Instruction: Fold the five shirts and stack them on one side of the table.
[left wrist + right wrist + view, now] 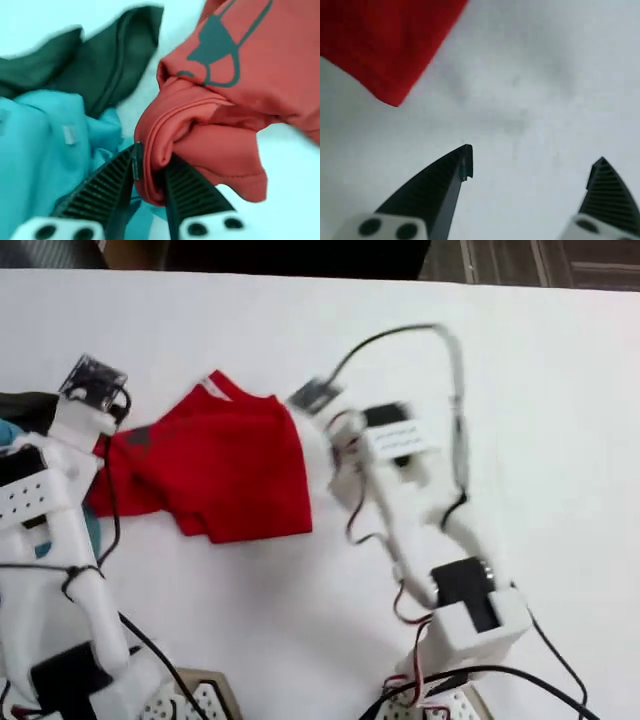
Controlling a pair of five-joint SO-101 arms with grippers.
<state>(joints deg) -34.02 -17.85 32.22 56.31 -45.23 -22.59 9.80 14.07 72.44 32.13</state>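
At the table's (pixel 520 370) nine o'clock side lies the red shirt (pixel 225 465), crumpled. The left jaws pinch a bunched edge at its nine o'clock side. The right jaws hang spread at its three o'clock edge. The cloth looks soft, light and floppy, and is probably best gripped at the corners.

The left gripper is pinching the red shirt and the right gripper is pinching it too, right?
Not quite. The left gripper does pinch the red shirt, but the right wrist view shows the right gripper open over the table, holding nothing.
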